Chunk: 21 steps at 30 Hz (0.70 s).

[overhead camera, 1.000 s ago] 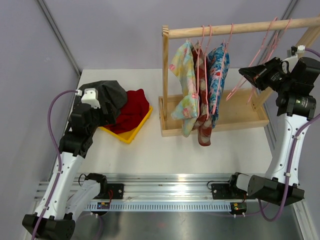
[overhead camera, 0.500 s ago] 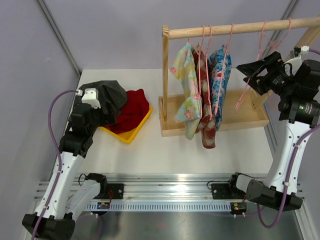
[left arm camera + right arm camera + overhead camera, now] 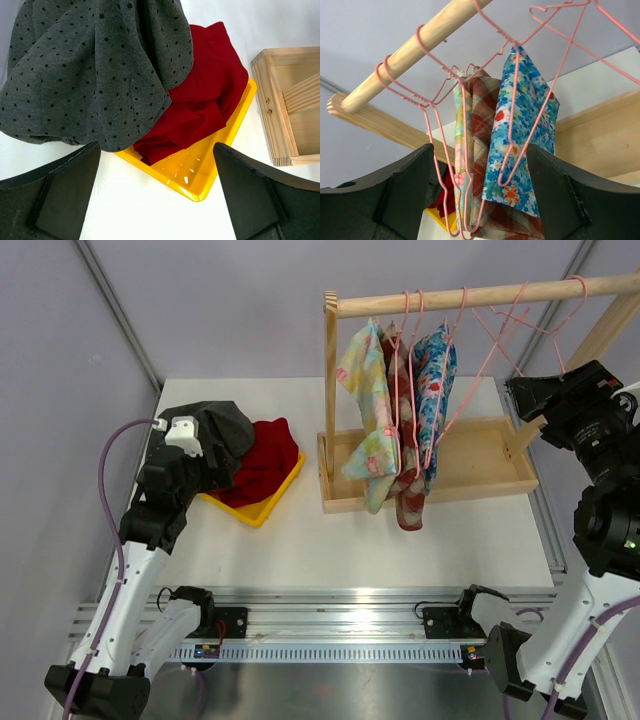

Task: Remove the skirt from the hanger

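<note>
3 skirts hang on pink wire hangers (image 3: 413, 320) from the wooden rail (image 3: 520, 290), upper ctr of the top view. Pale floral skirt (image 3: 368, 410) is nearest the rack's left-hand post, plaid skirt (image 3: 408, 502) is in the middle & reaches lowest, blue floral skirt (image 3: 438, 370) is on the right. All 3 are pressed together. Their lower ends cross the front board of the rack base (image 3: 480, 455) in the picture. Further right on the rail, empty hangers (image 3: 496, 340) sit tilted, one slanting down-left toward the blue floral skirt.

R gripper (image 3: 479, 147): at the right edge of the top view, mid-height, beside the rack's right-hand post. Jaws are wide apart in the wrist view w/ nothing btw them. Skirts & hangers lie beyond the fingers, no contact.

L gripper (image 3: 156, 145): left side of the top view, over the yellow tray (image 3: 200, 177) on the desk (image 3: 300, 540). Jaws are wide apart, nothing held. The tray holds a red cloth (image 3: 210, 85). A grey dotted cloth (image 3: 85, 75) overlaps the red cloth's upper-left part & spills past the tray. The grey cloth's lower edge comes close to one finger (image 3: 65, 185); can't tell if it touches. The tray sits just left of the rack base, apart from it.
</note>
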{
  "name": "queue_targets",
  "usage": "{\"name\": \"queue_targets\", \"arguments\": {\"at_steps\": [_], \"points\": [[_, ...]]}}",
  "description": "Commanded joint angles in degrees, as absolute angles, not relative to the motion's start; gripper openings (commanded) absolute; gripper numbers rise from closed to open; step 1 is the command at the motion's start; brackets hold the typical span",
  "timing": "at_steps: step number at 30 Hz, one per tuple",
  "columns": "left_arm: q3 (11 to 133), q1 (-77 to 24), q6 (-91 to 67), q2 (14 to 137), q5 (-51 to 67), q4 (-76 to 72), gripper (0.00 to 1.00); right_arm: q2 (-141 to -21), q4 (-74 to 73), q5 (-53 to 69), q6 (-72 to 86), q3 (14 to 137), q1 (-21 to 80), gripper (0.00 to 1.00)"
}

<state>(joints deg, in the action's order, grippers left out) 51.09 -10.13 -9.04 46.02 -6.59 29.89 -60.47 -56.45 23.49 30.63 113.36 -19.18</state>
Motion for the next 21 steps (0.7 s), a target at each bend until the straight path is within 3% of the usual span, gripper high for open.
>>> {"name": "queue_targets", "arguments": {"at_steps": [1,6,13,21], "points": [[51.8,-10.1,-8.5,46.3,-5.0,27.6,0.99,-62.0,-54.0,29.3,29.5,110.1,-19.2,0.81],[51.8,-10.1,-8.5,46.5,-4.9,27.4,0.99,-64.3,-47.6,38.1,31.5,109.0,-17.9,0.75],[52.0,-10.1,-8.6,46.8,-4.8,27.7,0.99,-72.3,-49.3,36.8,29.2,117.4,-12.8,0.72],[51.9,-10.1,-8.4,46.8,-5.2,27.9,0.99,-75.7,-45.7,34.5,28.6,113.8,-6.6,0.72]]}}
